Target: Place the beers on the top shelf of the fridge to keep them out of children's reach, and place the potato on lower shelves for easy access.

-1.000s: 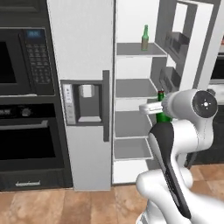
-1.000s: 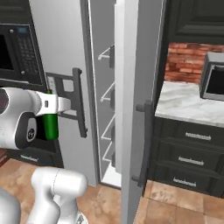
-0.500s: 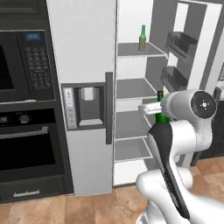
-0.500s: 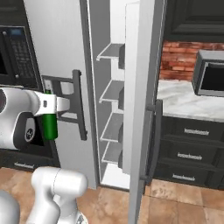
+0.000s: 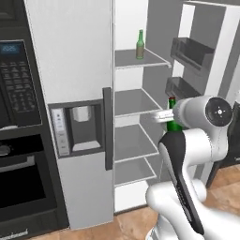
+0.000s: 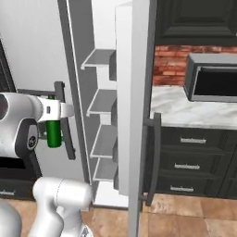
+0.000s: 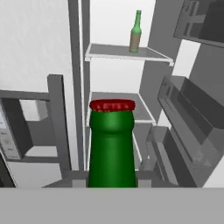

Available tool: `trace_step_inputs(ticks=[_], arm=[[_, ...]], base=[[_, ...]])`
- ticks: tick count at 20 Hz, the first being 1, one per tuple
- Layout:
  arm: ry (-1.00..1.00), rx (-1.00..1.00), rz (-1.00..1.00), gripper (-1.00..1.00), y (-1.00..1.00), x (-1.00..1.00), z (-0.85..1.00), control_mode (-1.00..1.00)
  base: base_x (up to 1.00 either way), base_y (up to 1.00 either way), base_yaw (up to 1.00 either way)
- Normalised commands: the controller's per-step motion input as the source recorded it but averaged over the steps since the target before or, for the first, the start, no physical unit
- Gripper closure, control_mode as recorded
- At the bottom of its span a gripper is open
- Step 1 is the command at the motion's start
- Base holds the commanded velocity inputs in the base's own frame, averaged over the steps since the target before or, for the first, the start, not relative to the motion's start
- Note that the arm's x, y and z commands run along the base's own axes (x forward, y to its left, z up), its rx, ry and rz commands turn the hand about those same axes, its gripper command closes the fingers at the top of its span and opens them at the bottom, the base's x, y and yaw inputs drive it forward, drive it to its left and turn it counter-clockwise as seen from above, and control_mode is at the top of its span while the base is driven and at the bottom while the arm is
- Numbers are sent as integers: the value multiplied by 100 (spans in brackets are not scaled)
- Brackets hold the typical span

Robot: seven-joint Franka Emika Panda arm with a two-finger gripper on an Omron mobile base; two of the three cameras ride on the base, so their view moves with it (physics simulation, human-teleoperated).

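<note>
My gripper (image 5: 165, 115) is shut on the dark green beer (image 5: 174, 123) with a red cap, held upright in front of the open fridge (image 5: 70, 56) at about middle-shelf height. In the hand view that bottle's neck (image 7: 112, 144) rises between my fingers. From the right, the bottle (image 6: 53, 132) hangs below the gripper (image 6: 55, 119). The paler olive beer (image 5: 139, 45) stands on the top shelf (image 5: 129, 60), also seen ahead as bottle (image 7: 136, 33) on shelf (image 7: 109, 52). Lower shelves (image 5: 133, 102) sit bare below. The potato is out of view.
Dark door bins (image 5: 190, 49) line the open door's inside at the right. The open door (image 6: 139, 115) with its bar handle (image 6: 155, 157) stands edge-on. A black microwave (image 5: 16, 84) and oven (image 5: 14, 183) are left; a marble counter (image 6: 185, 109) is right.
The whole picture has shifted and the fridge looks nearer, so the camera base has moved. The green bottle stays held in the same way.
</note>
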Motion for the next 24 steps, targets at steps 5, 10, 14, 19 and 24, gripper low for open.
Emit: trace_step_inputs(ticks=[5, 10, 14, 19, 24], arm=[[0, 0, 0, 100, 0, 0, 0, 100], [0, 0, 0, 100, 0, 0, 0, 100], [0, 0, 0, 100, 0, 0, 0, 100], [0, 0, 0, 100, 0, 0, 0, 100], [0, 0, 0, 100, 0, 0, 0, 100]], base=[[41, 34, -25], [40, 38, -22], [39, 39, -19], [37, 25, -15], [36, 10, -9]])
